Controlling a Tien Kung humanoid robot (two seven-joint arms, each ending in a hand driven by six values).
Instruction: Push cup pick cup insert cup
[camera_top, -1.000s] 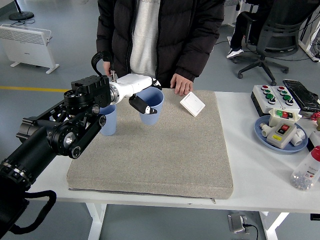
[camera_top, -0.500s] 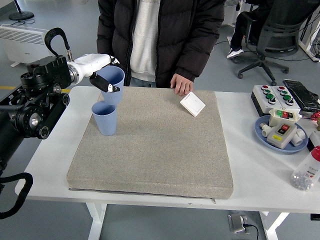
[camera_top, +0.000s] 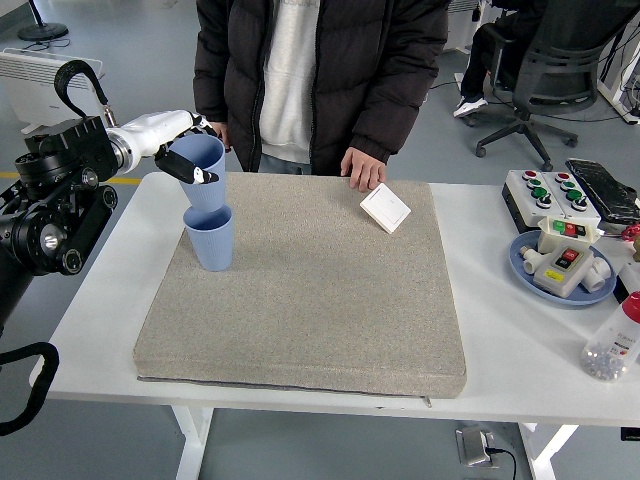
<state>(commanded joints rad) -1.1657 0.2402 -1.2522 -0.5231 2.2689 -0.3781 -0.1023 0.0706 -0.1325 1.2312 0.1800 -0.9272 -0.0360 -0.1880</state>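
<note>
A blue cup (camera_top: 211, 238) stands upright on the grey mat (camera_top: 310, 300) near its far left corner. Directly above it my left hand (camera_top: 180, 152) holds a second blue cup (camera_top: 203, 172), tilted slightly, with its bottom just at the rim of the standing cup. The white fingers and a black thumb wrap that cup's upper wall. My right arm is out of sight.
A person in a black jacket stands at the far side, one hand (camera_top: 362, 168) resting on the mat's far edge beside a white switch plate (camera_top: 385, 208). At the right sit a button box (camera_top: 551, 194), a blue plate (camera_top: 528, 271) with parts, and a bottle (camera_top: 611, 346).
My left hand carried the held cup from the mat's far middle leftward and upward, bringing it over the standing cup. The person's hand stayed put.
</note>
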